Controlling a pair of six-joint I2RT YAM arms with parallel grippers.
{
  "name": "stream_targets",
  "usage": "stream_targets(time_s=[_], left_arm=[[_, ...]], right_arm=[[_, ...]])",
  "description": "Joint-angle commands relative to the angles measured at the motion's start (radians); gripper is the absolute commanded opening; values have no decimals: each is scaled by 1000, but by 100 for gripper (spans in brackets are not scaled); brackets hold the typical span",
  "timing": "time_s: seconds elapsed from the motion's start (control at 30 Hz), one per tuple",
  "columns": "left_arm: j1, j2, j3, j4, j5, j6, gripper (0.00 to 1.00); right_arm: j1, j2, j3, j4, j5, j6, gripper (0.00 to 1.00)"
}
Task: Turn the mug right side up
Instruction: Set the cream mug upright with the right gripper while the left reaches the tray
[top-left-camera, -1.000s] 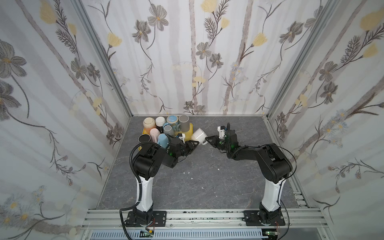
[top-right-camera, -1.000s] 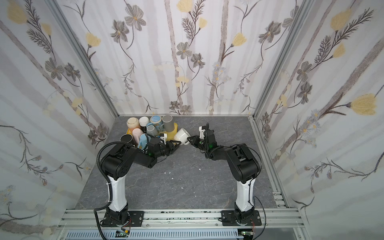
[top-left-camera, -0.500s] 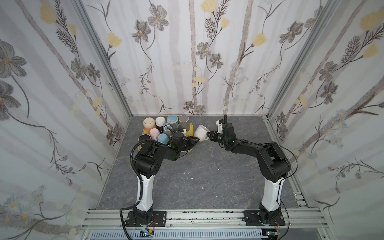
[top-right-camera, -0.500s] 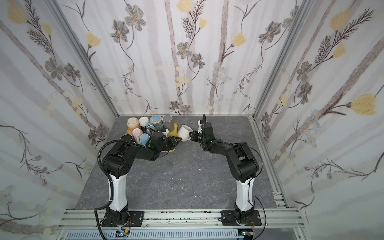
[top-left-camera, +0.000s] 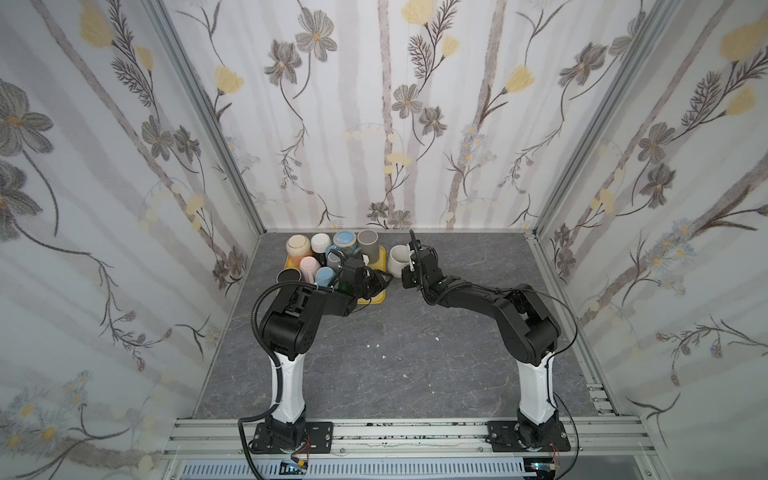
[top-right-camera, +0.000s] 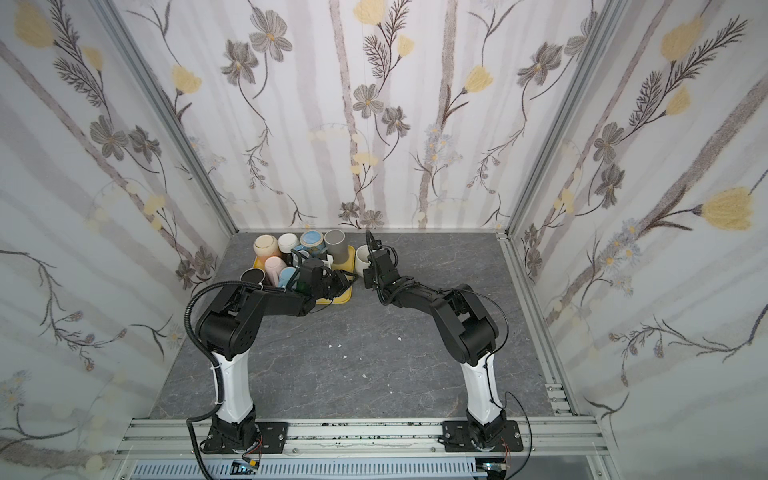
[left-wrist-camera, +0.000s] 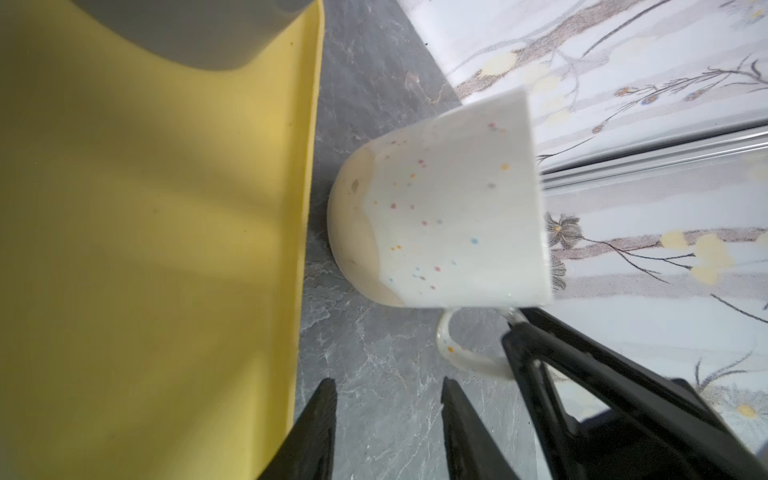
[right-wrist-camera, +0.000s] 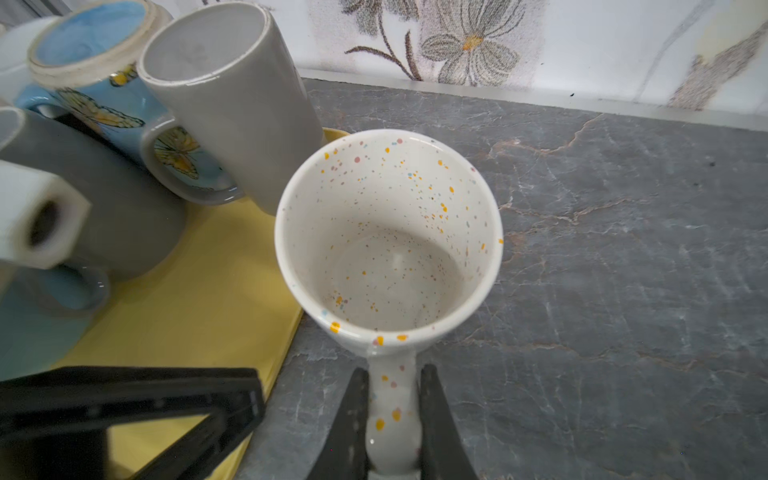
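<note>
My right claw (right-wrist-camera: 394, 419) is clamped on the handle (right-wrist-camera: 392, 409) of the speckled white mug (right-wrist-camera: 388, 232); both fingers (right-wrist-camera: 347, 424) pinch it from either side. The mug is mouth-up, base down on the grey surface (right-wrist-camera: 582, 291), just beside the edge of the yellow tray (right-wrist-camera: 199, 316). In both top views it sits at the tray's right edge, near the back wall (top-left-camera: 399, 259).

My left claw (left-wrist-camera: 386, 419) holds nothing, fingers parted with a clear gap, hovering low over the surface at the tray edge, pointed at the mug's side (left-wrist-camera: 449, 216).

Count: one speckled mug off the tray. On or by the tray, a crowded cluster: about eight cups that I can tell apart in a top view, among them a grey cup (top-left-camera: 368, 245), a blue butterfly cup (top-left-camera: 344, 243), a pink cup (top-left-camera: 309, 268), a tan cup (top-left-camera: 298, 248) and a black cup (top-left-camera: 288, 276). Overlap makes the exact count uncertain.

Surface: dark grey marbled stone look, with a few small white flecks (top-left-camera: 376, 345) mid-surface. Floral wallpaper panels (top-left-camera: 374, 104) stand on three sides, with aluminium corner posts. Both arms are mounted on a metal rail (top-left-camera: 395, 432) at the front.
</note>
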Motion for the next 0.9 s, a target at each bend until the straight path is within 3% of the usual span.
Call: stream_targets(time_s=[0.0, 0.47, 0.67, 0.87], left_arm=[[3, -59, -20, -47, -33, 49, 40], [22, -471, -188, -337, -167, 234, 41], [64, -683, -241, -522, -277, 340, 44], [167, -821, -284, -661, -350, 424, 49]], right_arm=[[5, 39, 48, -84, 137, -63, 0], [-17, 184, 287, -164, 150, -117, 0], [-22, 168, 288, -162, 123, -107, 21], [-21, 155, 288, -175, 78, -86, 37]])
